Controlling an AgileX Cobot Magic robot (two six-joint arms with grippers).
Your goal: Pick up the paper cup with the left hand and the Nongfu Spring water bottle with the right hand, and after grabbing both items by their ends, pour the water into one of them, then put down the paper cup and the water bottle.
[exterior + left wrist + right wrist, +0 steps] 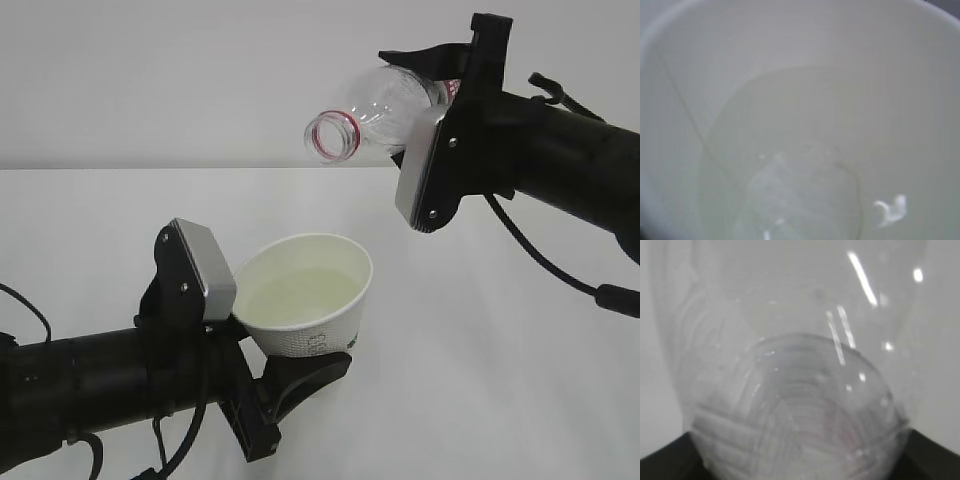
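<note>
My left gripper [255, 325] is shut on the white paper cup [322, 338], holding it by its lower end, tilted with its mouth up and slightly to the left. Clear water [300, 298] lies inside it. The left wrist view is filled by the cup's inside [790, 60] and the water [805, 195]. My right gripper [440, 110] is shut on the clear Nongfu Spring water bottle [380, 115], which lies nearly level, its open red-ringed mouth [334, 134] pointing left above the cup. No stream shows between them. The right wrist view is filled by the ribbed bottle [800, 390], which looks empty.
A plain white tabletop [500, 380] runs under both arms, with a pale wall [150, 70] behind. Black cables [540, 250] hang from the right arm.
</note>
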